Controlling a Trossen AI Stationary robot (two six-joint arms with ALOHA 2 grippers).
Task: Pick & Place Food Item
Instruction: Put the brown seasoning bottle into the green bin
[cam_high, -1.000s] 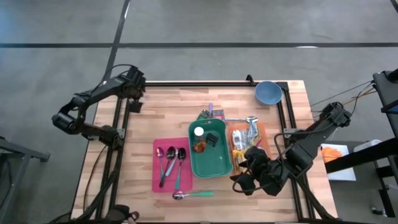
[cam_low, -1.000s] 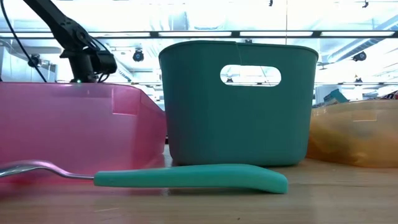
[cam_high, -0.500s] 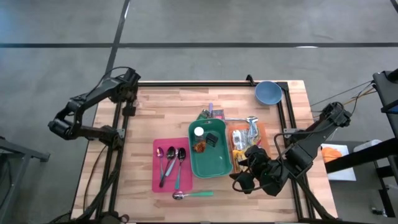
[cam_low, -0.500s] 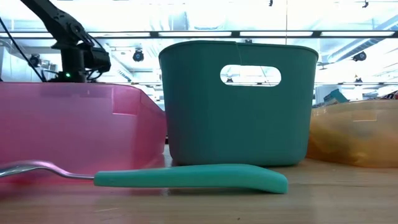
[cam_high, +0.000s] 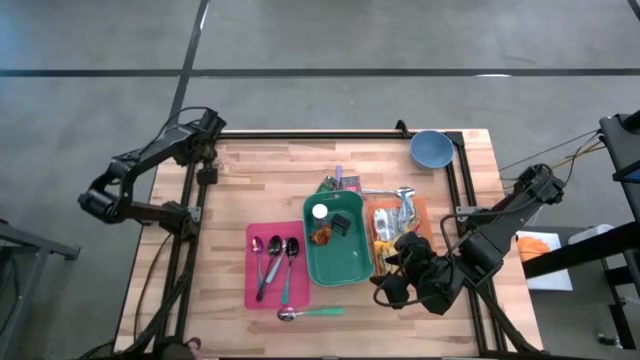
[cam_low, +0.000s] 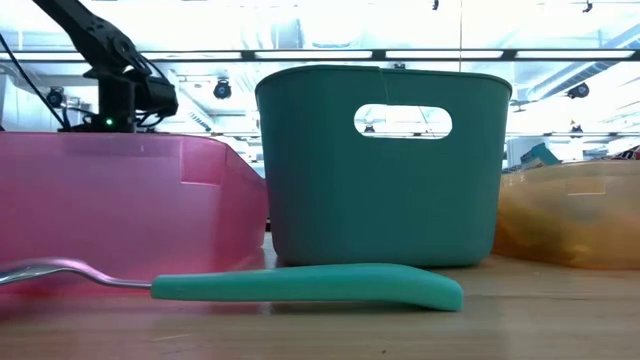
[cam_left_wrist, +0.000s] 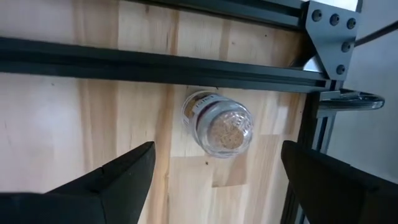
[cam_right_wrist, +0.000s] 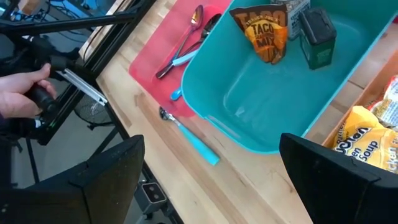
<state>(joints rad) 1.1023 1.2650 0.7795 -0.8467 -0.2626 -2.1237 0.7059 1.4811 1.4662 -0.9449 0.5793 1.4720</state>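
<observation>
A small glass jar (cam_left_wrist: 217, 124) with tan contents sits on the wood by the black frame rail at the table's far left corner. My left gripper (cam_left_wrist: 217, 152) (cam_high: 205, 165) hangs open above it, pointing steeply down, one finger on each side and clear of the jar. A teal bin (cam_high: 338, 250) at the table's middle holds a taco packet (cam_right_wrist: 264, 34) and a dark green box (cam_right_wrist: 317, 34). My right gripper (cam_right_wrist: 211, 143) (cam_high: 388, 293) hovers open over the bin's near right corner, holding nothing.
A pink tray (cam_high: 272, 265) with four spoons lies left of the bin. A teal-handled spoon (cam_high: 310, 313) lies near the front edge. An orange tray (cam_high: 395, 225) of soup packets stands right of the bin. A blue bowl (cam_high: 430, 148) sits far right. A person's hand (cam_right_wrist: 22, 93) shows beyond the table.
My left gripper has shifted a little toward the table's left edge and has rolled about its wrist, staying over the far left corner. My right arm has kept still.
</observation>
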